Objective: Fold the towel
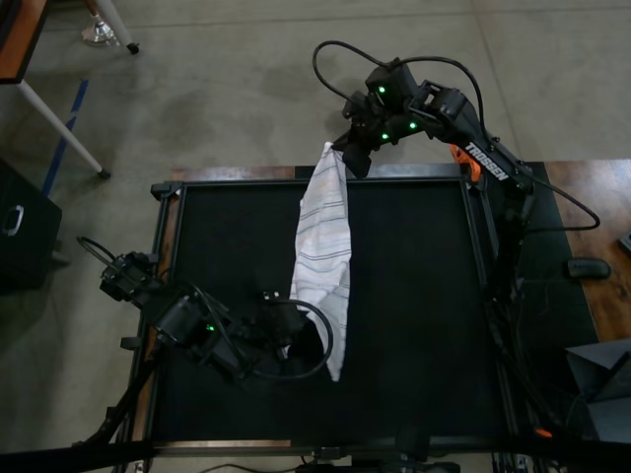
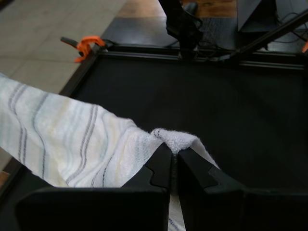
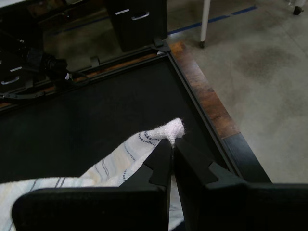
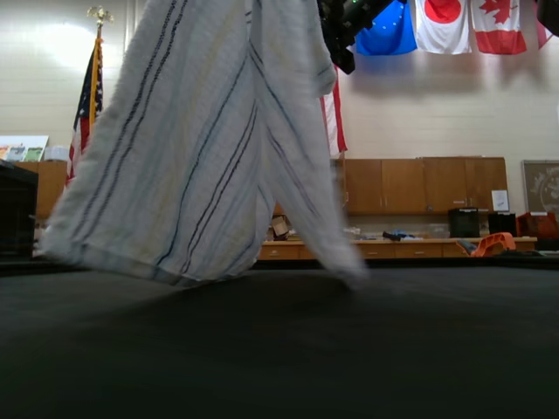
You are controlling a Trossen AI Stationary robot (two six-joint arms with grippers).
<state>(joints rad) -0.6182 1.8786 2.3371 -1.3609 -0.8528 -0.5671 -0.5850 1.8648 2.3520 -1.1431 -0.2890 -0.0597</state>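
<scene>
The towel [image 1: 323, 246], white with thin dark and pale-blue stripes, hangs bunched in a long strip between both grippers above the black work surface [image 1: 414, 296]. My right gripper [image 1: 345, 158] holds one end at the far edge of the surface in the top view; in the right wrist view its jaws [image 3: 172, 144] are shut on a white corner. My left gripper [image 1: 289, 335] holds the other end near the front left; in the left wrist view it [image 2: 173, 154] is shut on a bunched corner. In the exterior view the towel [image 4: 201, 140] hangs with its lower edge just above the mat.
An orange clamp [image 1: 463, 163] grips the frame at the far right corner in the top view. A black drawer cabinet [image 1: 20, 222] stands on the floor to the left. A mouse [image 1: 589, 267] lies on the wooden table to the right.
</scene>
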